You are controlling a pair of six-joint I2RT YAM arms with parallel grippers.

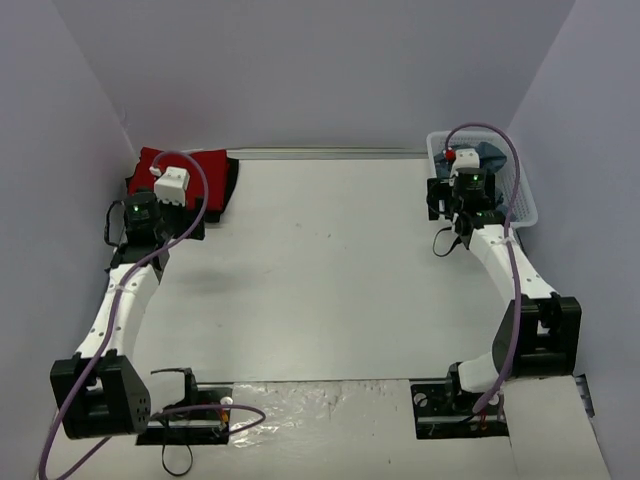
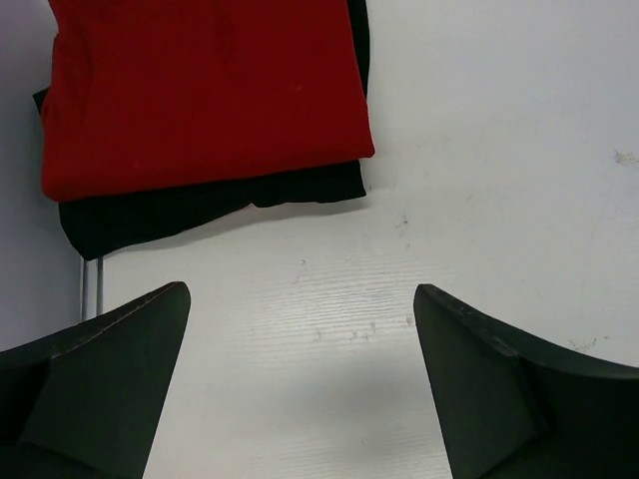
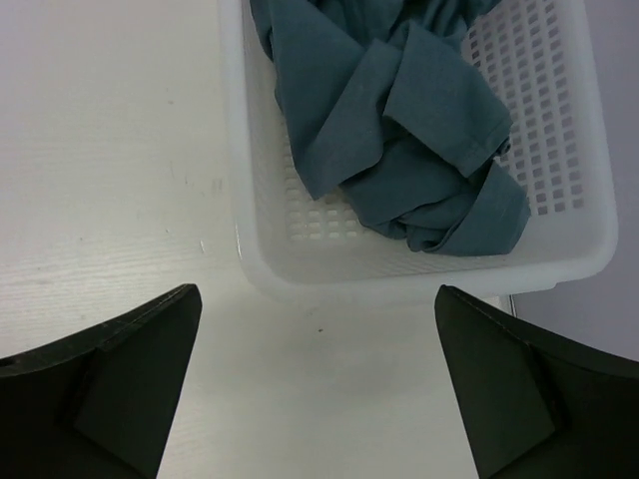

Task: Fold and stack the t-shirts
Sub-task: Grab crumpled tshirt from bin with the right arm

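Observation:
A folded red t-shirt (image 2: 200,90) lies on top of a folded black t-shirt (image 2: 210,205) at the table's far left corner; the stack also shows in the top view (image 1: 205,170). My left gripper (image 2: 300,379) is open and empty, hovering over bare table just in front of the stack. A crumpled slate-blue t-shirt (image 3: 399,130) lies inside the white lattice basket (image 3: 589,230) at the far right (image 1: 495,155). My right gripper (image 3: 315,389) is open and empty, above the table just short of the basket's near rim.
Grey walls close in the table on the left, back and right. A metal rail (image 1: 330,153) runs along the far edge. The arm bases and purple cables (image 1: 200,410) sit at the near edge. The white table (image 1: 320,270) stretches between the arms.

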